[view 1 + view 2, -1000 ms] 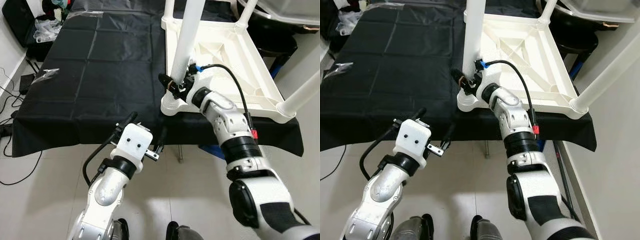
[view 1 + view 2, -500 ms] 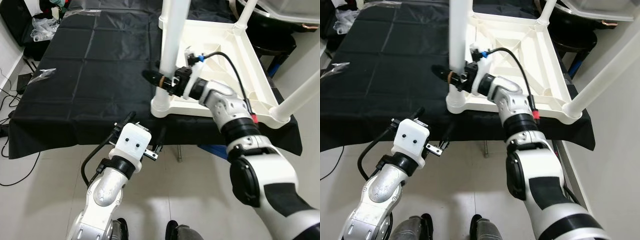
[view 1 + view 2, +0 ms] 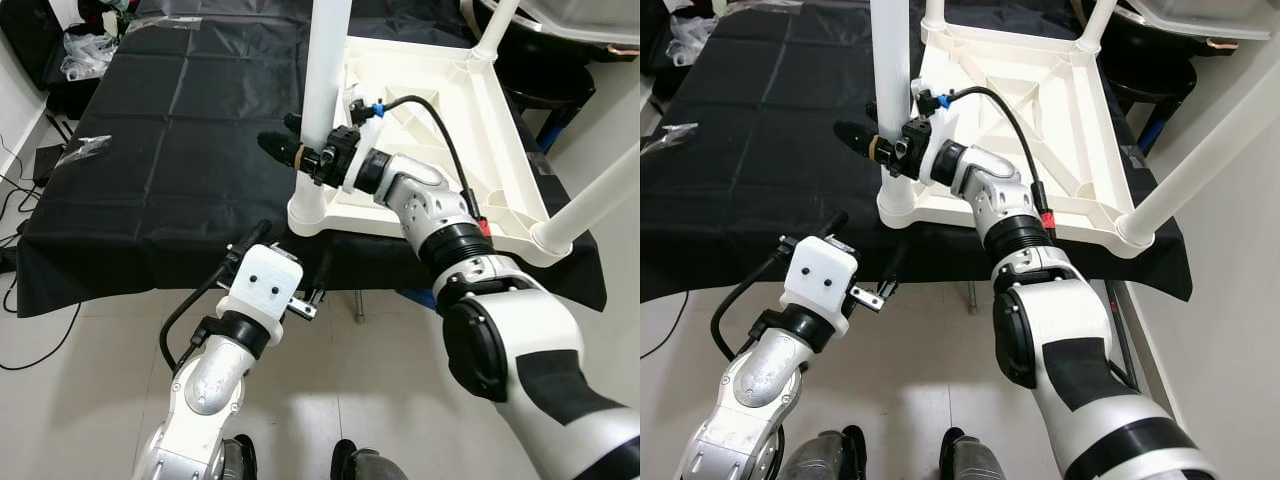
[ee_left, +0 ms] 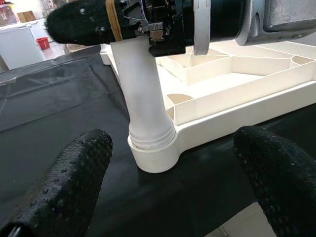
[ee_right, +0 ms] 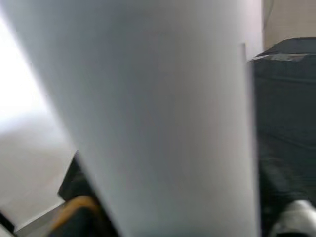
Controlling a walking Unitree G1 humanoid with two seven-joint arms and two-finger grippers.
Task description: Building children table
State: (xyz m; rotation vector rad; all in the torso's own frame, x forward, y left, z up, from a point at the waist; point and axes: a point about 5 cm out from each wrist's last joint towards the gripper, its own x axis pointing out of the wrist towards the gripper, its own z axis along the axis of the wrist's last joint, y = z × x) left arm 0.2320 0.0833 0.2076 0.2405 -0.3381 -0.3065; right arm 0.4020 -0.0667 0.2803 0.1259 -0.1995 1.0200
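Observation:
A white plastic children's table (image 3: 430, 222) lies upside down on the black-covered table (image 3: 180, 130), with its legs pointing up. My right gripper (image 3: 285, 148) is shut on the near-left leg (image 3: 325, 60), just above the corner socket (image 3: 312, 210) that holds it. In the right wrist view that leg (image 5: 148, 108) is pressed close between the fingers. My left gripper (image 3: 290, 255) is open and hangs in front of the table edge, below that corner. The left wrist view looks between its fingertips (image 4: 64, 182) at the socket (image 4: 150, 153). Two more legs (image 3: 495, 25) (image 3: 590, 195) stand at the right.
A small clear plastic bag (image 3: 88, 148) lies on the cloth at the left. More bags (image 3: 85, 55) are piled at the far left corner. Cables (image 3: 20, 200) trail on the floor at the left. A clear bin (image 3: 570, 20) stands at the back right.
My right gripper has pulled the leg to the left, and the near corner of the white table has slid left across the cloth with it. My left arm has stayed still.

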